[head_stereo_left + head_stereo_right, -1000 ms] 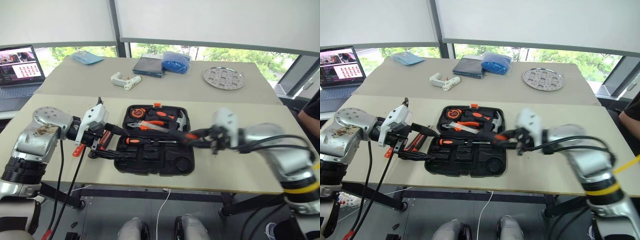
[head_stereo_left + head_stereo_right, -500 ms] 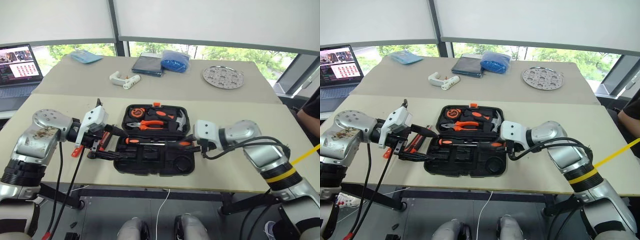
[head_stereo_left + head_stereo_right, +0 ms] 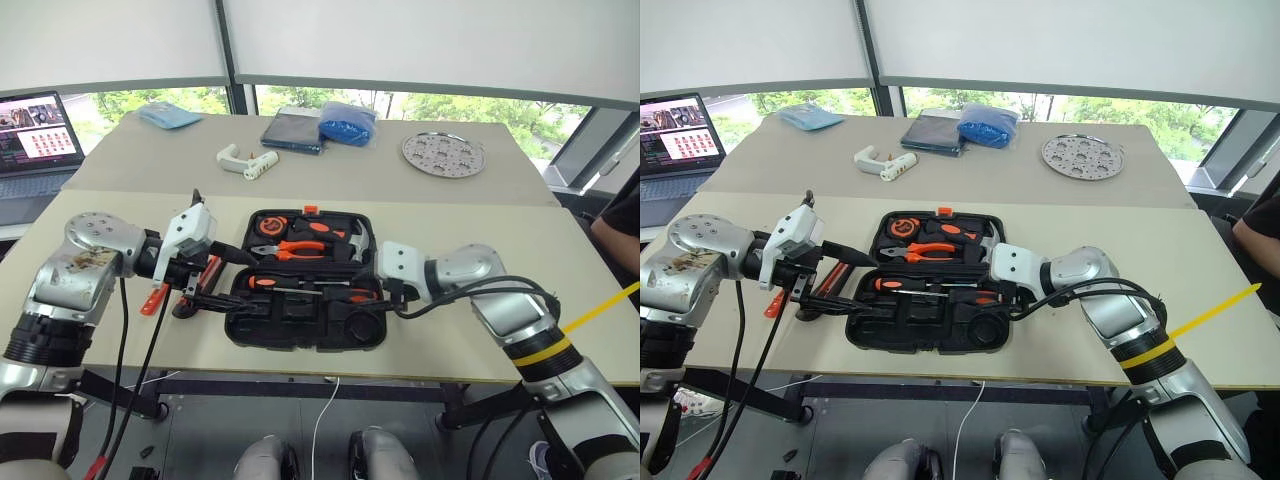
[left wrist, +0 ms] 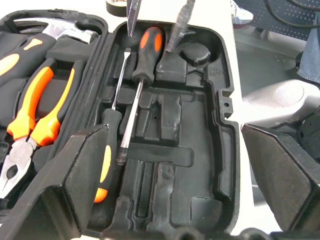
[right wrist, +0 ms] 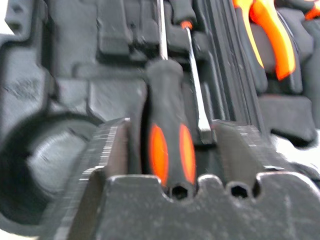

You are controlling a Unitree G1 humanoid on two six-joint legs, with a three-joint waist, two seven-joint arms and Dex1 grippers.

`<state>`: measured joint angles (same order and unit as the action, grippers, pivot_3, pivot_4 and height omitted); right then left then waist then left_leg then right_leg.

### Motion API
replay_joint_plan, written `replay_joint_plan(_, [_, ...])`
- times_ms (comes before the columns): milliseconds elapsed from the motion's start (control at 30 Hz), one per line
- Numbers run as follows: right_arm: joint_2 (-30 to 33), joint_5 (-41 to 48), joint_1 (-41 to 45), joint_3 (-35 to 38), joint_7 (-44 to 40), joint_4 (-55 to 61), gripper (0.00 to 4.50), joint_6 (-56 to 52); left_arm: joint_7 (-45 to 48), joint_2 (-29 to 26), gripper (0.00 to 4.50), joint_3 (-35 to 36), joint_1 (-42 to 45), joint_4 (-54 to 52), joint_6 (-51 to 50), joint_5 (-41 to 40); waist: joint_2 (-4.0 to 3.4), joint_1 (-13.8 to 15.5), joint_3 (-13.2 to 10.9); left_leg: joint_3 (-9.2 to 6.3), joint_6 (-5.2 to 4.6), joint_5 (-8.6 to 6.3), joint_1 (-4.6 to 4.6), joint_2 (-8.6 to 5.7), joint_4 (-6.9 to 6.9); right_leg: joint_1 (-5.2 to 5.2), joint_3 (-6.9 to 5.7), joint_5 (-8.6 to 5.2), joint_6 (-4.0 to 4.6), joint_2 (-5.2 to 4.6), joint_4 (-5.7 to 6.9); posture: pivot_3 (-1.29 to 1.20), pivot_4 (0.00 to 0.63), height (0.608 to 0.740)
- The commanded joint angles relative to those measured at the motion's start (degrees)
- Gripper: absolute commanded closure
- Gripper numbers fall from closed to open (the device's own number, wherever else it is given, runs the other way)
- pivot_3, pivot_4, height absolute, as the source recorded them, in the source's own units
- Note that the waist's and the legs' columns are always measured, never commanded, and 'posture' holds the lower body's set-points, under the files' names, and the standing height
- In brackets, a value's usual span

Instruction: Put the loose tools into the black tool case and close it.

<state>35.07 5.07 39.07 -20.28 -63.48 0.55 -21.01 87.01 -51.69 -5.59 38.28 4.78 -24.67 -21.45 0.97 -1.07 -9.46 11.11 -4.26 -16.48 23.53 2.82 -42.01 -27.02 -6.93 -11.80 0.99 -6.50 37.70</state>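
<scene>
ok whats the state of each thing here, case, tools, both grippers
black tool case: open, lying flat
two screwdrivers: lying in the near half of the case
pliers: seated in the far half
left tool: open, empty, at the case's left edge
right tool: fingers either side of a screwdriver handle
laptop: open, screen on

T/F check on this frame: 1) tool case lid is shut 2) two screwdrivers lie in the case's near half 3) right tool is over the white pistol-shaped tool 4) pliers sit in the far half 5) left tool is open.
1) False: the black tool case lies open.
2) True: the two screwdrivers lie side by side in the recesses.
3) False: the right tool straddles a screwdriver handle in the case; the white pistol-shaped tool lies on the far table.
4) True: the pliers sit there.
5) True: the left tool is open.
</scene>
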Motion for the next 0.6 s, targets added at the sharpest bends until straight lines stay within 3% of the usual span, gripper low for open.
replay_joint_plan(33, [-1.11,2.36,2.45,3.09,0.39,2.49,1.51,-2.34,0.14,0.04,0.0,0.44,1.55,0.37,1.3,0.32,0.0,0.01,0.0,0.01,0.0,0.0,-0.01,0.0,0.0,0.0,0.01,0.0,0.0,0.0,0.01,0.0,0.15,0.718])
replay_joint_plan(333, [-5.19,-2.45,3.13,-1.37,1.96,-3.22,4.45,0.02,-0.75,0.73,0.0,0.98,0.63,0.49,1.97,0.85,0.0,0.04,0.0,0.02,0.01,0.0,-0.01,-0.01,0.0,0.0,0.0,0.0,0.01,-0.01,0.02,0.0,0.15,0.718])
replay_joint_plan(500, [-6.08,-7.83,0.94,-6.08,3.29,-5.56,4.45,2.79,-1.8,0.89,0.0,1.28,-0.07,0.17,1.84,0.74,0.03,-0.05,0.02,0.04,0.01,0.0,-0.06,0.0,0.01,0.0,0.01,-0.01,0.02,-0.01,0.07,0.0,0.15,0.718])
replay_joint_plan(600, [-6.21,-6.81,0.52,-5.05,2.65,-3.55,4.45,1.83,-2.69,0.9,0.0,1.68,-0.3,0.34,1.78,0.83,0.06,-0.35,0.04,0.08,0.05,0.02,-0.19,0.01,0.01,0.02,0.09,-0.04,0.05,-0.01,0.22,0.0,0.15,0.718])
